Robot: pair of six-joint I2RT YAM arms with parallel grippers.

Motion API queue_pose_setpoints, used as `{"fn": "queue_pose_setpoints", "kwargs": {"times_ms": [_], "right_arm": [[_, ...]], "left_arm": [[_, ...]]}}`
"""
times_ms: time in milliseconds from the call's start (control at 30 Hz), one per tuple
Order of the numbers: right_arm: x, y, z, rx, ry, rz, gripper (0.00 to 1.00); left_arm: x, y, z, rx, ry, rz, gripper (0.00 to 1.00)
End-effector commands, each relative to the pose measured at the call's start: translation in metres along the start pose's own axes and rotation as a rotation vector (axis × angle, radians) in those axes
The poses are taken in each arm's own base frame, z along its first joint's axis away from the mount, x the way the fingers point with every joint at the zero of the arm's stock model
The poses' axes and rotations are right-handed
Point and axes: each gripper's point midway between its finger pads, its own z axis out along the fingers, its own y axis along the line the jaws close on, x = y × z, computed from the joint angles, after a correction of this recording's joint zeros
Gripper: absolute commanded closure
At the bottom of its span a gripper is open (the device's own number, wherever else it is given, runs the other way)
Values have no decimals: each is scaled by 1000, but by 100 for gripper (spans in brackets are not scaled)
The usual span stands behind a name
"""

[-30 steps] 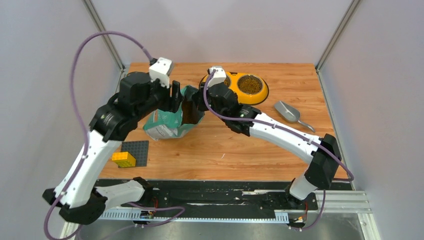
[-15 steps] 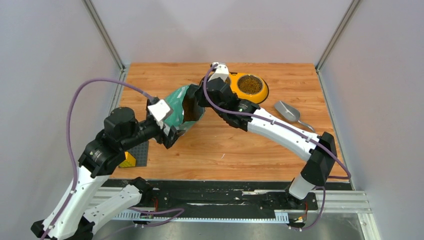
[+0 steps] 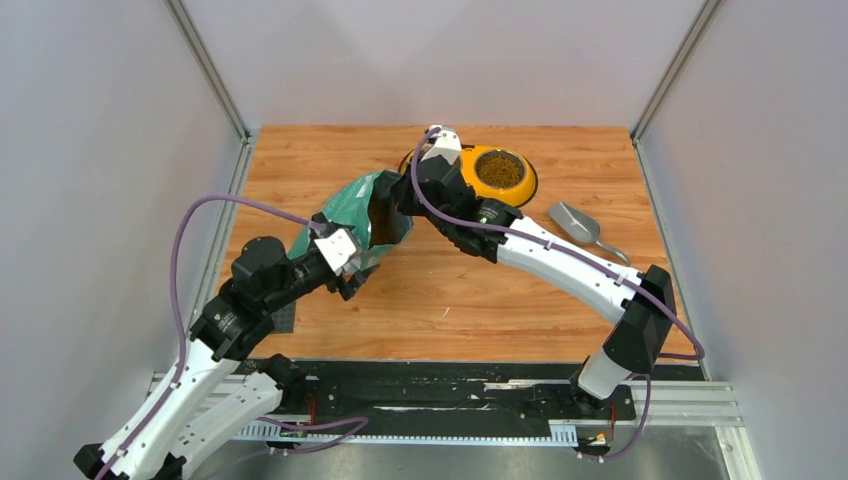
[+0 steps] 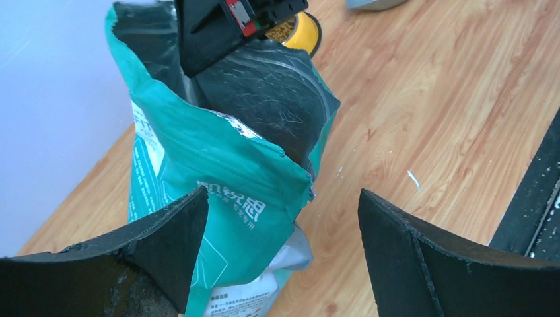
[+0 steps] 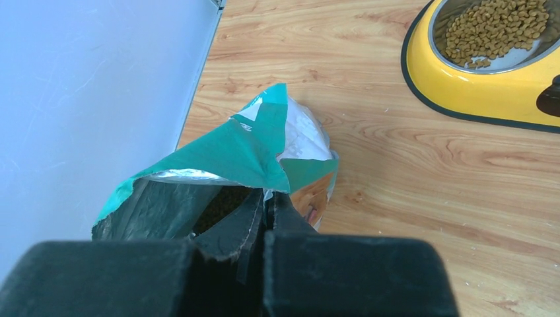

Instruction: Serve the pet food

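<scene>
The teal-green pouch [image 3: 352,222] stands open left of centre on the table. My right gripper [image 3: 400,196] is shut on the pouch's right rim [image 5: 271,198]. Brown kibble [image 5: 221,205] shows inside the pouch mouth. More kibble [image 3: 499,170] fills the right steel bowl of the yellow feeder [image 3: 525,185]; it also shows in the right wrist view [image 5: 495,26]. My left gripper [image 3: 350,272] is open and empty, just near-left of the pouch; in its wrist view [image 4: 282,198] the pouch [image 4: 218,165] stands between and beyond the spread fingers.
A grey scoop [image 3: 575,222] lies right of the feeder. A dark brick plate [image 3: 288,318] is mostly hidden under my left arm. The back wall stands behind the pouch [image 5: 99,86]. Bare wood lies in front of the pouch [image 3: 460,300].
My left gripper has let go of the pouch and drawn back toward the near side, now open. My right gripper keeps its hold on the rim; the pouch has straightened slightly.
</scene>
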Motion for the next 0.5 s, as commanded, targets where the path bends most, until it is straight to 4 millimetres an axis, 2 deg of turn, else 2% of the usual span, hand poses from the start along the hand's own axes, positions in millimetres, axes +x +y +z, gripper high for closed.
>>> {"fn": "queue_pose_setpoints", "kwargs": {"times_ms": [0, 233, 367, 467], "right_arm": [[-69, 44, -33, -153, -155, 156, 100], [-62, 50, -30, -178, -124, 189, 100], [-57, 54, -29, -196, -99, 215, 100], [-55, 56, -29, -203, -89, 228, 100]], "left_arm": [[-25, 12, 6, -59, -131, 62, 11], [-24, 20, 5, -122, -147, 65, 16], [-18, 26, 8, -150, -108, 82, 25], [-11, 29, 14, -167, -69, 84, 27]]}}
